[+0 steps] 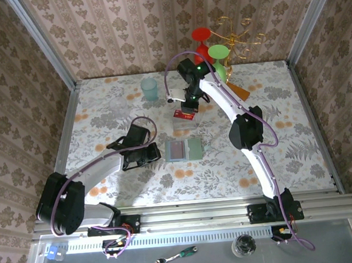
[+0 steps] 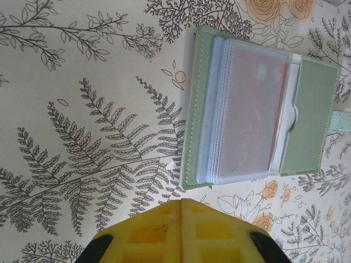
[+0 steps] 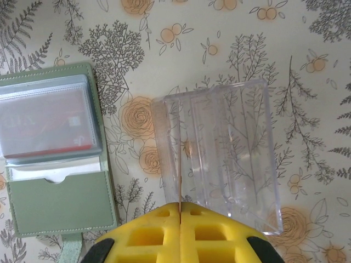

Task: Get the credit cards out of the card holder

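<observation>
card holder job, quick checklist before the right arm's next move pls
1. Grip: right gripper shut on the red card, ok.
2. Drop spot: red card edge-on above the clear tray, ok.
3. Access: card holder open and flat, ok.
4. Emptied: not ok, a sleeved card sits inside the card holder.
5. Clearance: left gripper shut, empty, beside the card holder, ok.
6. More cards behind the sleeves: cannot tell.

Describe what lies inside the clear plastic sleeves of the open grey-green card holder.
A red plastic card shows through the top clear sleeve of the open grey-green card holder. The sleeves stacked beneath are covered, so any further cards cannot be seen.
</observation>
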{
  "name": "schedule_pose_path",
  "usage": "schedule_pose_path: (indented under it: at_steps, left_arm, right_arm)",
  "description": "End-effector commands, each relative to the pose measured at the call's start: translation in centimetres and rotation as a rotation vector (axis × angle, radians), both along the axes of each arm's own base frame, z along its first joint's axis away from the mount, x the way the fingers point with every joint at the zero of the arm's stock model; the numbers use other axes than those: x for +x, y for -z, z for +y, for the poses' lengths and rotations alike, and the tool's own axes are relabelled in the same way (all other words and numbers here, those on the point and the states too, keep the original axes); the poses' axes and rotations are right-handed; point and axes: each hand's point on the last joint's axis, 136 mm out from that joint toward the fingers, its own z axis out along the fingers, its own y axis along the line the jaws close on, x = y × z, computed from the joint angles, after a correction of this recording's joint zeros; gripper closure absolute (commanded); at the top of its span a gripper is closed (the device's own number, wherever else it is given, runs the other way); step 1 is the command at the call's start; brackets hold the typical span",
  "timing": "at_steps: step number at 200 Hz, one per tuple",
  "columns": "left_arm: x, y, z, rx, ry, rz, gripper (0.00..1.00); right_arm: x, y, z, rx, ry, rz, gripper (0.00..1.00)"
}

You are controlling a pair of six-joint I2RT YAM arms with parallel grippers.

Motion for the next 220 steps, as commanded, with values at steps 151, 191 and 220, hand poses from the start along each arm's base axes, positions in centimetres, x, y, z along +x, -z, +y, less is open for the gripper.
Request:
schedule_pose_path:
  at_steps: [151,191,220]
  left_arm:
    - [-0.1,0.1,0.0,0.016,-0.012,0.025,0.91]
    - [-0.1,0.0,-0.2,0.016,-0.010,0.023,0.92]
    - [-0.2,-0.1,-0.1,0.019,-0.009,0.024,0.92]
  right_arm:
    - [-0.3,4.1,-0.7,-0.038,-0.033,0.093,1.00]
    - [-1.2,5.1,-0.7,-0.052,-0.047,0.137,1.00]
    - [-2.1,5.8,-0.7,-0.069,-0.073,0.174,1.00]
